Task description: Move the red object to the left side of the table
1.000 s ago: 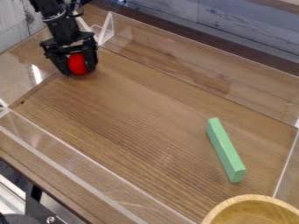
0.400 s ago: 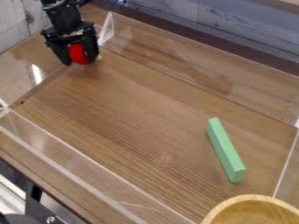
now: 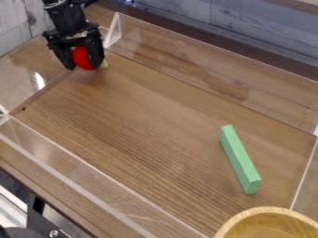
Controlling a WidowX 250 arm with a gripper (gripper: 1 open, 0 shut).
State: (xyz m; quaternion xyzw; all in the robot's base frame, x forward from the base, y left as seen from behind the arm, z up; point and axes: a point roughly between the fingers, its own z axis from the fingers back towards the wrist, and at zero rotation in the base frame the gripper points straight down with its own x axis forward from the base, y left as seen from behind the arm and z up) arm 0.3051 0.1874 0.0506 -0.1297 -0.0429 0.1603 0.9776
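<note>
Over on the left, toward the far corner, I can see the red object (image 3: 85, 59), small and rounded, sitting low beneath the black gripper (image 3: 76, 43). The jaws look spread, with a dark finger toward either side of the red thing; from here it's hard to be sure whether either one touches it. A bit of green shows just beside the red, on its right. The dark arm (image 3: 70, 14) reaches in from the far left edge, above the gripper. Clear walling (image 3: 18, 125) runs along the left side of the table (image 3: 162, 112), whose brown wood grain stretches across to the right. In the near left corner there are some black parts (image 3: 18, 221), cut off by the edge of my view. Well to the right lies a long, flat green block (image 3: 240, 159), set at a slant, its far end leaning left and its near end right. Nearer than that, in the near right corner, is a round wooden bowl (image 3: 269, 226), pale yellowish, with only part of it in sight. The block and the bowl are both well apart from the gripper.
</note>
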